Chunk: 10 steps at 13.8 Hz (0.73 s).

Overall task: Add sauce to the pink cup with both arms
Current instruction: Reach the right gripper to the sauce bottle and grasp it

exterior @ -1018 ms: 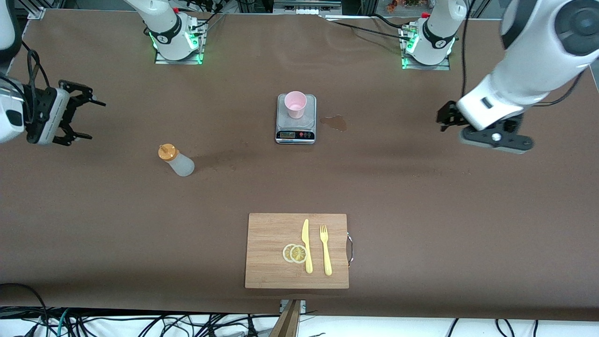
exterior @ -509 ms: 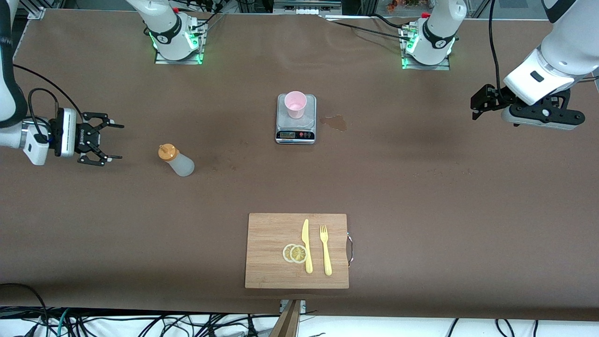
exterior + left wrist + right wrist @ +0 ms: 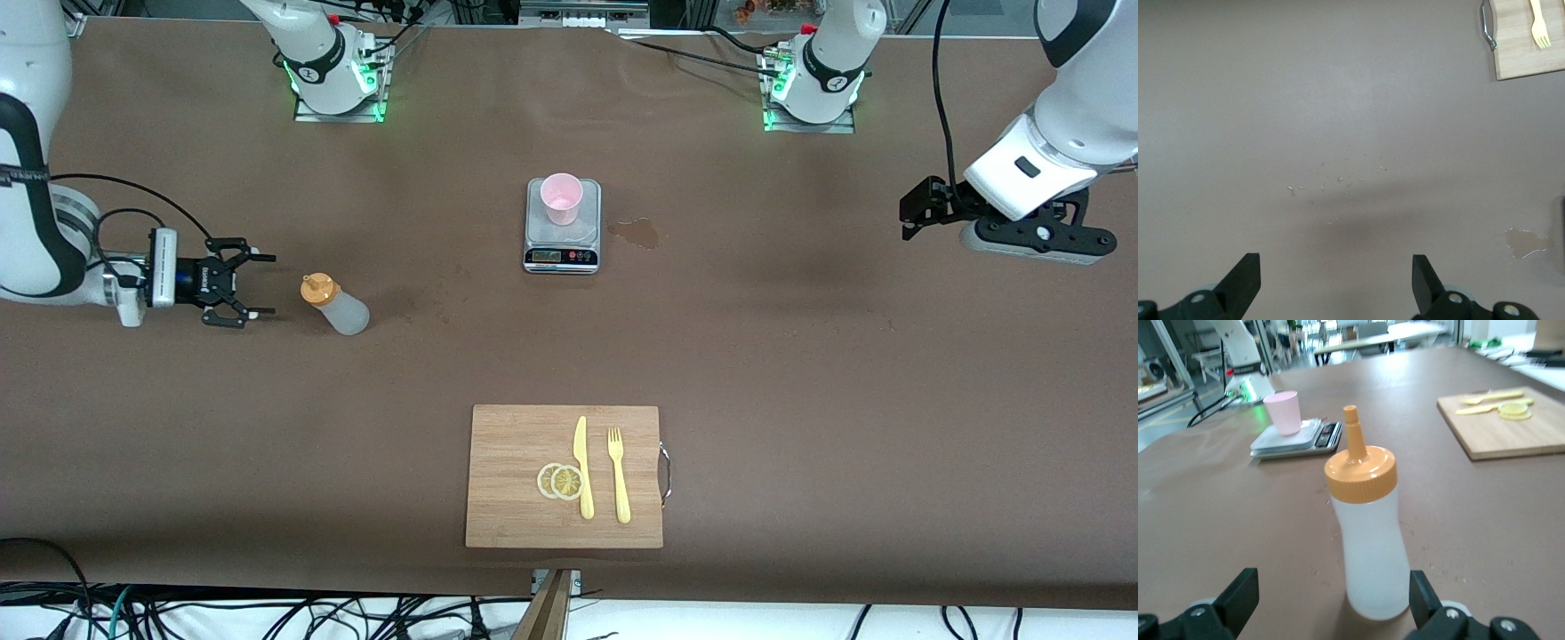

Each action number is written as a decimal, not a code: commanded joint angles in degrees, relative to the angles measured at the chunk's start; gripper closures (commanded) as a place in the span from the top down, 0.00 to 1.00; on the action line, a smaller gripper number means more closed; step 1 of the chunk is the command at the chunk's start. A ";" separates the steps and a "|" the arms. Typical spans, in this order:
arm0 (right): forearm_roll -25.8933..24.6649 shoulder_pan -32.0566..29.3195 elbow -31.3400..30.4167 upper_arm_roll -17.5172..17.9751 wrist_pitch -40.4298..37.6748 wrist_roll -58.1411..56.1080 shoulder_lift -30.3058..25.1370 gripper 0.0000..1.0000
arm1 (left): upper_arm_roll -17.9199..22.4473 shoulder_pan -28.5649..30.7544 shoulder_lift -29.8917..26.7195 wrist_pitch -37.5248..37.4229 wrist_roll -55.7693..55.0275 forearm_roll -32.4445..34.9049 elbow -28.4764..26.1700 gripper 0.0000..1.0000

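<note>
The right pincer (image 3: 251, 288) hangs low over the table (image 3: 800, 373), jaws spread wide and empty, with the sauce (image 3: 335, 305) bottle standing upright just ahead of it, untouched. To take it well, I judge the fingers should straddle the soft, translucent waisted body below the ribbed orange cap and close gently, since a hard squeeze could spurt sauce. Farther along from that pincer, the smooth pink cup (image 3: 562, 197) sits on a small glossy scale (image 3: 562, 240). The left pincer (image 3: 918, 212) waits over bare matte brown table, wide open and empty.
</note>
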 commanded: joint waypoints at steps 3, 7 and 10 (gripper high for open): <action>6.98 -0.59 0.71 2.39 -1.62 -3.58 3.47 1.00 | -0.03 2.13 1.41 -2.59 2.84 -2.99 3.47 1.00; 10.41 0.55 0.62 3.89 -1.00 -5.60 5.05 1.00 | -0.03 2.49 2.81 -2.42 2.93 -3.78 3.73 1.00; 12.96 2.22 0.71 4.15 -0.91 -7.71 6.55 1.00 | -0.03 3.28 3.08 -2.24 3.02 -3.52 3.82 1.00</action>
